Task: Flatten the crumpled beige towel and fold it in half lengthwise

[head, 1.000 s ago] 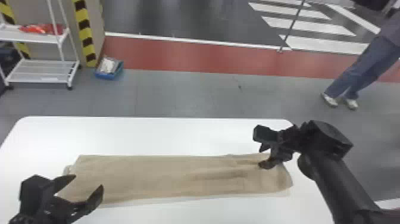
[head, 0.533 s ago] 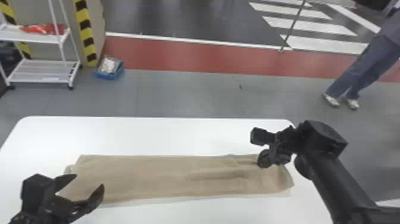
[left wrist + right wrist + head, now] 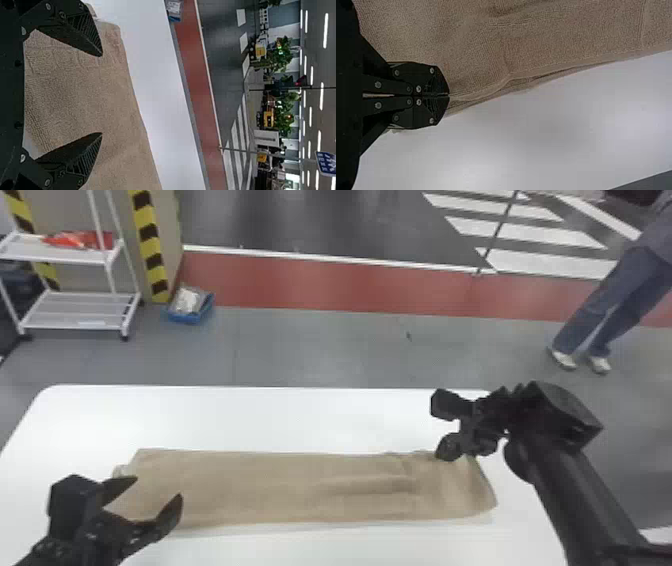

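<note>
Beige towel [image 3: 270, 490] lying in a long strip on a white counter [image 3: 280, 415], left gripper [image 3: 155, 488] above the towel's left end, fingers apart, right gripper [image 3: 446, 452] clamped on its far edge near the right end

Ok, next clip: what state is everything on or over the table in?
Towel: folded into a long strip, mostly flat, lightly wrinkled toward its right end.
Left gripper: jaws open, over the towel's left end.
Right gripper: jaws shut at the towel's far edge; grip on cloth unclear.
</note>
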Controlling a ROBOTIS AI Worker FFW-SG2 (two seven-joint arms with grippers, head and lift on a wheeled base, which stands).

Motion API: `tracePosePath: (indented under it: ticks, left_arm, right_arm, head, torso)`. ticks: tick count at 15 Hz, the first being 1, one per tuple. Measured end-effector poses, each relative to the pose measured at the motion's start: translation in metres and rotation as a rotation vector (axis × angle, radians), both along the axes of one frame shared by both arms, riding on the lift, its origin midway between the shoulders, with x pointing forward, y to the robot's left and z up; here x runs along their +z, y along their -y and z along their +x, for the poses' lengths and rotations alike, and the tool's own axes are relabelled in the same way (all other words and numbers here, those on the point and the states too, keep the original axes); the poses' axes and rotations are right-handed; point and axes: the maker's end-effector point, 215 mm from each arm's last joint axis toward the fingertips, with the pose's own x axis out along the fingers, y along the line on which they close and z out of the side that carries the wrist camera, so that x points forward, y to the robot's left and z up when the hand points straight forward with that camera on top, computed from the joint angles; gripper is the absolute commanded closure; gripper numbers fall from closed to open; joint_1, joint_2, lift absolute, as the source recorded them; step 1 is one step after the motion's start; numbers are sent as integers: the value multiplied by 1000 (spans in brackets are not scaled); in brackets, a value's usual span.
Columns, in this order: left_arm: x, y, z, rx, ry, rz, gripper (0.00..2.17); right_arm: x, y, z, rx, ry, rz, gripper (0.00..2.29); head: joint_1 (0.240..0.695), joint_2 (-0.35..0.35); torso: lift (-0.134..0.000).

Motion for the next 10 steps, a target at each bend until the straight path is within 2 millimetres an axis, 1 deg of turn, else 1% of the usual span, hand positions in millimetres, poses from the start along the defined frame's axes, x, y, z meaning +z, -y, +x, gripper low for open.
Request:
tracePosePath:
  ticks: [3,5,6,7,8,9,10]
  left_arm:
    - [1,0,2,1,2,-2,201]
    - [1,0,3,2,5,-4,201]
    - [1,-1,3,2,4,-4,201]
    - [0,-2,3,2,4,-5,201]
    - [0,-2,3,3,4,-5,201]
    - [0,-3,3,5,5,-5,201]
    - [0,-4,4,7,6,-5,201]
  right_arm:
    - [4,4,9,-23,38,-7,1632]
    - [1,3,18,-30,92,-33,1615]
    - [-4,0,19,-27,109,-40,1453]
    - [-8,-5,19,-23,111,-40,1085]
    - [-12,-9,18,-19,106,-38,512]
    - [-14,-11,16,-22,97,-36,73]
    - [-16,-11,13,-32,84,-32,-2]
  head:
    - [695,-204]
    - [695,-203]
    - [695,-201]
    - [695,-192]
    - [695,-187]
    - [695,-185]
    - [695,-184]
  torso:
    - [0]
    - [0]
    - [0]
    - [0]
    - [0]
    - [0]
    - [0]
